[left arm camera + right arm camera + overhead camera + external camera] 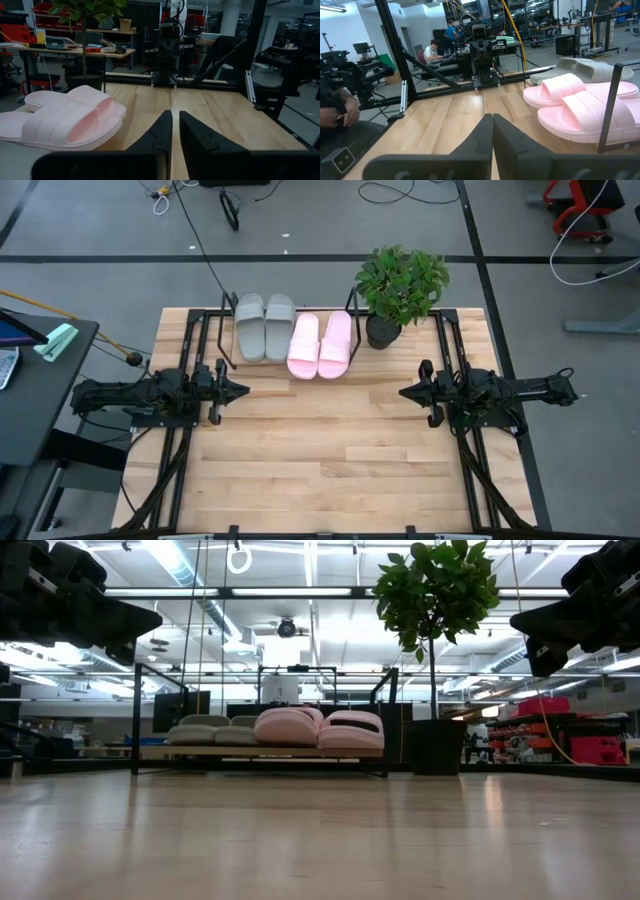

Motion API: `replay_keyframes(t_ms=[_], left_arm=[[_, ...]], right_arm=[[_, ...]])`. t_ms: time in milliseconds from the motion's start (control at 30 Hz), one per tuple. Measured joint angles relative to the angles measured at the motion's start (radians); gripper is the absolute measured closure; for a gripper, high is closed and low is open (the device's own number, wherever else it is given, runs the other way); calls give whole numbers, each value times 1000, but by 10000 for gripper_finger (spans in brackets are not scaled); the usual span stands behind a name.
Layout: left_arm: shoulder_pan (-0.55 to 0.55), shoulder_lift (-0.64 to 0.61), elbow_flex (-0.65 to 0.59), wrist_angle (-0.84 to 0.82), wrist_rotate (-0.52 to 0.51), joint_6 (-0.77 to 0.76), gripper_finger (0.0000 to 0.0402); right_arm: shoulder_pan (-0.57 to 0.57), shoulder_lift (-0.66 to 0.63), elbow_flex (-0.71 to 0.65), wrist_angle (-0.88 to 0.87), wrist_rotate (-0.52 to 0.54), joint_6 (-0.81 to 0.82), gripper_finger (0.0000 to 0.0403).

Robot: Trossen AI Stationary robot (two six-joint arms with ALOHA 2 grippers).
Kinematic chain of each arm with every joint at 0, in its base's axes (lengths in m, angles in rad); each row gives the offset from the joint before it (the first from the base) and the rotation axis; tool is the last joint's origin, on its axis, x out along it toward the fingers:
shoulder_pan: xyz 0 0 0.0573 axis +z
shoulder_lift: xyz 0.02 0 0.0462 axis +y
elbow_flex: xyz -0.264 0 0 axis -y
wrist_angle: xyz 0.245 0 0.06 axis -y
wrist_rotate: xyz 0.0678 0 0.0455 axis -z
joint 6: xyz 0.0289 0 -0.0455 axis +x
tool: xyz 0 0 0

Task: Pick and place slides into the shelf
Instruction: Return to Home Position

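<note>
Even overhead light fills the high view, leaving only soft shadows on the bench (330,460). In the low view, bright ceiling lights (180,565) across the upper frame backlight everything and lay a pale sheen on the wood. The left wrist view is dim, and the pink slides (65,122) at lower left are its brightest patch.

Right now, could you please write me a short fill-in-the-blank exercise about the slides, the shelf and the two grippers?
1. The shelf holds ____ slides altogether.
2. The two slides nearest the potted plant are ____.
3. The left gripper and right gripper, jaws shut, each hold ____.
Missing words: four; pink; nothing.
</note>
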Motion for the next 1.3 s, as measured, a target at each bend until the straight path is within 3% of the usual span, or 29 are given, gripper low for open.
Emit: replay_keyframes(t_ms=[1300], left_arm=[[0,0,0,0,0,0,378]], right_arm=[[0,0,0,0,0,0,389]])
